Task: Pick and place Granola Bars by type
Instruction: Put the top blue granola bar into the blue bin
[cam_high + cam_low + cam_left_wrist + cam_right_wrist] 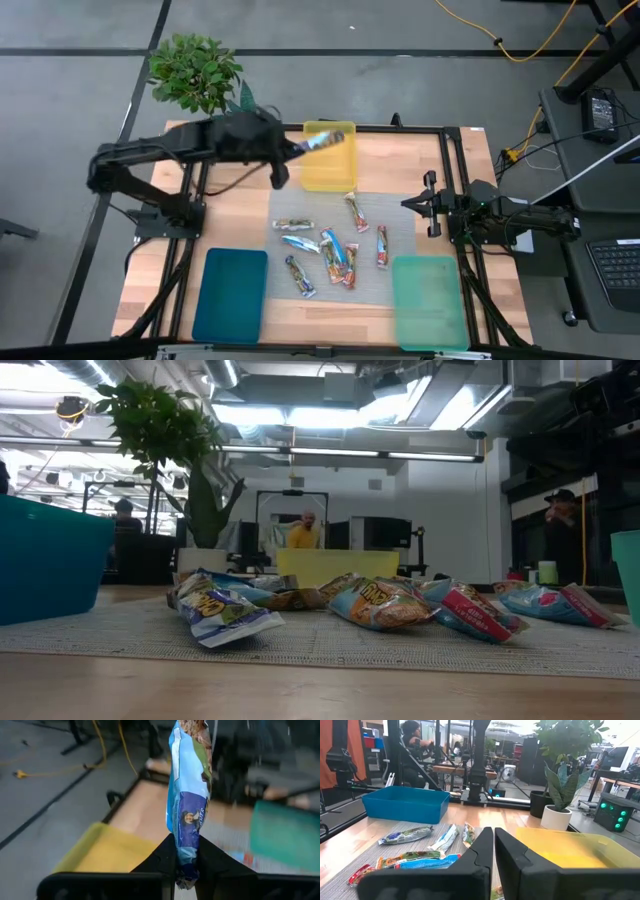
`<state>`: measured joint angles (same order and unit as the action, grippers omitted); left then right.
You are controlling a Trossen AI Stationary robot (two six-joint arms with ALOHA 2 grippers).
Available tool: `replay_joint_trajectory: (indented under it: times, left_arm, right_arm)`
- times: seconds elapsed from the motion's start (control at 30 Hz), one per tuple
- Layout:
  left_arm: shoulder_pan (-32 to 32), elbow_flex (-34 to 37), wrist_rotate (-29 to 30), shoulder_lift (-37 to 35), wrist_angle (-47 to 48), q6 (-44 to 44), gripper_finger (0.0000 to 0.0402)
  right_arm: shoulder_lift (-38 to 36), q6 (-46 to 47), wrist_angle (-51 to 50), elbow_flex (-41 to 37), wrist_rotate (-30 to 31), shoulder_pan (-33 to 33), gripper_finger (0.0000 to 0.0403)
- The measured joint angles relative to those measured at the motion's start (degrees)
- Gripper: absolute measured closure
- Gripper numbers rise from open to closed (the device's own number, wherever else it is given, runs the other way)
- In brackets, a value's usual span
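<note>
— so where's the left gripper (300, 148)?
— overhead, above the yellow tray (328, 170), pinching a blue bar (189, 795); its wrist camera and the overhead one show that grip.
— and the right gripper (493, 845)?
— waiting at the table's right edge, fingers nearly together. other bars (330, 250) lie on the grey mat (400, 235).

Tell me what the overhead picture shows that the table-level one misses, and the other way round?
Only the overhead view shows both arms: the left gripper holding a blue-and-white bar above the yellow tray, and the right gripper waiting at the table's right edge. Only the table-level view shows the room behind, with people standing there. Both show the bars on the grey mat, the yellow tray, and the plant.
</note>
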<state>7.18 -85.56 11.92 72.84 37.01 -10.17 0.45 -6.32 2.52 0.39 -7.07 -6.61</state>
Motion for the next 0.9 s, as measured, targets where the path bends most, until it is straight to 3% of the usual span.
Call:
replay_joint_trajectory:
  times: [0.23,0.37,0.47,0.67,0.9]
  left_arm:
    - [-2.90,-0.02,4.57,-4.47,-3.77,-5.14,0.0369]
    - [-5.91,-0.02,4.54,-6.12,-3.80,-5.14,0.0373]
    - [-9.43,-0.02,1.18,-7.39,-3.83,-3.50,0.0374]
    - [-23.35,-0.02,-6.68,-10.65,-0.47,-6.88,0.0375]
    - [-44.67,0.00,-1.70,-11.70,6.87,-20.38,0.0375]
  right_arm:
    - [0.00,0.01,-0.02,0.01,0.00,0.00,0.0381]
    - [0.00,0.01,-0.02,-0.01,0.00,0.00,0.0381]
    - [0.00,0.00,-0.02,0.00,0.00,0.00,0.0381]
    - [0.00,0.00,-0.01,0.01,0.00,0.00,0.0381]
    - [0.00,-0.01,-0.02,0.01,0.00,0.00,0.0381]
